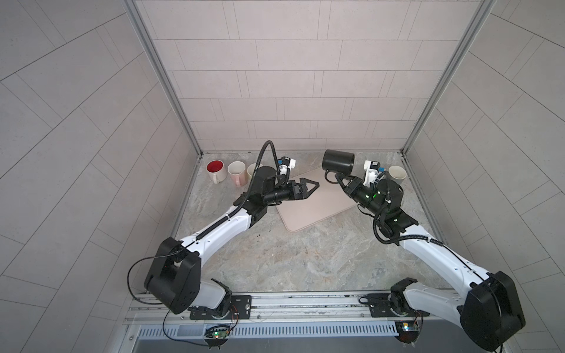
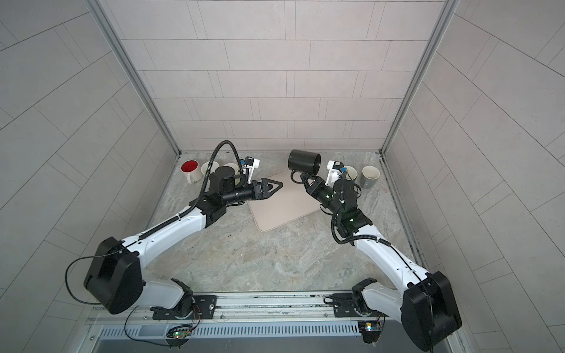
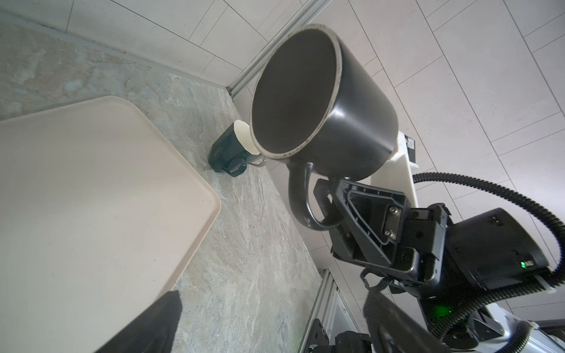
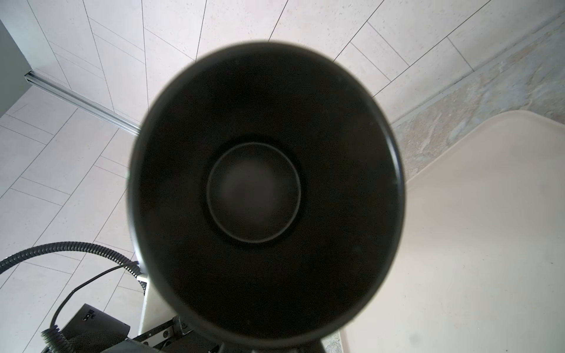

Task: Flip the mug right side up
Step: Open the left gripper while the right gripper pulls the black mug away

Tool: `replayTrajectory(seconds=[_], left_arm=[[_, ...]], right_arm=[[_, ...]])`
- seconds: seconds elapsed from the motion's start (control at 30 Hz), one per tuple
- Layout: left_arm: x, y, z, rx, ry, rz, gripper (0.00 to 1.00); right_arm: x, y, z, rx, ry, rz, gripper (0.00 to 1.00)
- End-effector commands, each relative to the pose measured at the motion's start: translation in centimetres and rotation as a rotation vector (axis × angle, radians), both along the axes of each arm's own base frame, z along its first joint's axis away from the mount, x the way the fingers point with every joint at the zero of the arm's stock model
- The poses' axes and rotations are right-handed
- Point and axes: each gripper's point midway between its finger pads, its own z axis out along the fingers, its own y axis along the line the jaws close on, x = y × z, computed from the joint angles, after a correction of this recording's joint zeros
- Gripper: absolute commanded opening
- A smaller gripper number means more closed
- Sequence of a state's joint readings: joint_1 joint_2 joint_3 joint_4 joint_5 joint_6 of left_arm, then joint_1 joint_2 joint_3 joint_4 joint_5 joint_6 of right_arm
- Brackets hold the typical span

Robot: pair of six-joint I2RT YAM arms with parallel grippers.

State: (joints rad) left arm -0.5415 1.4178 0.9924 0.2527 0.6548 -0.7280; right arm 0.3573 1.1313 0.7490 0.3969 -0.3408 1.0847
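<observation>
Above the far right part of the tray (image 1: 318, 211), we have the mug (image 1: 337, 161) clear of the surface. The right gripper (image 1: 338, 178) is clamped on its handle (image 3: 298, 198) from below. The left gripper (image 1: 310, 187) is wide open and empty over the tray's far left edge, well apart from the mug. Progress as we read it: pick and lift done, flip about half done. The mug lies on its side, long axis roughly level and running left-right. Mouth faces right, toward the right arm's wrist camera, whose view looks straight down the bore to the inside bottom. Base faces left; the left wrist view shows the flat underside with a pale ring round it. Handle points down and near, into the jaws. Left to do, in our view: roughly another quarter turn to bring the mouth up, then set it down on its base and let go.
</observation>
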Motion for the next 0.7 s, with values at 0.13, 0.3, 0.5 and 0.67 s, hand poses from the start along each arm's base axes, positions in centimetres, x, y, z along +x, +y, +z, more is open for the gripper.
replayTrajectory(seconds=[0.13, 0.3, 0.5, 0.67], left_arm=[[0.3, 1.3, 0.4, 0.076, -0.061, 0.051, 1.0], [0.5, 2.2, -0.3, 0.123, -0.07, 0.094, 1.0], [0.0, 3.2, -2.1, 0.17, -0.061, 0.123, 1.0], [-0.1, 4.3, -3.7, 0.212, -0.058, 0.162, 1.0]], right_arm=[[0.8, -0.7, 5.8, -0.01, -0.164, -0.018, 0.0], [1.5, -2.4, 6.1, -0.105, -0.17, -0.066, 0.0], [2.2, -6.8, 5.1, -0.196, -0.125, -0.155, 0.0], [1.7, -11.9, 3.1, -0.388, -0.013, -0.288, 0.0]])
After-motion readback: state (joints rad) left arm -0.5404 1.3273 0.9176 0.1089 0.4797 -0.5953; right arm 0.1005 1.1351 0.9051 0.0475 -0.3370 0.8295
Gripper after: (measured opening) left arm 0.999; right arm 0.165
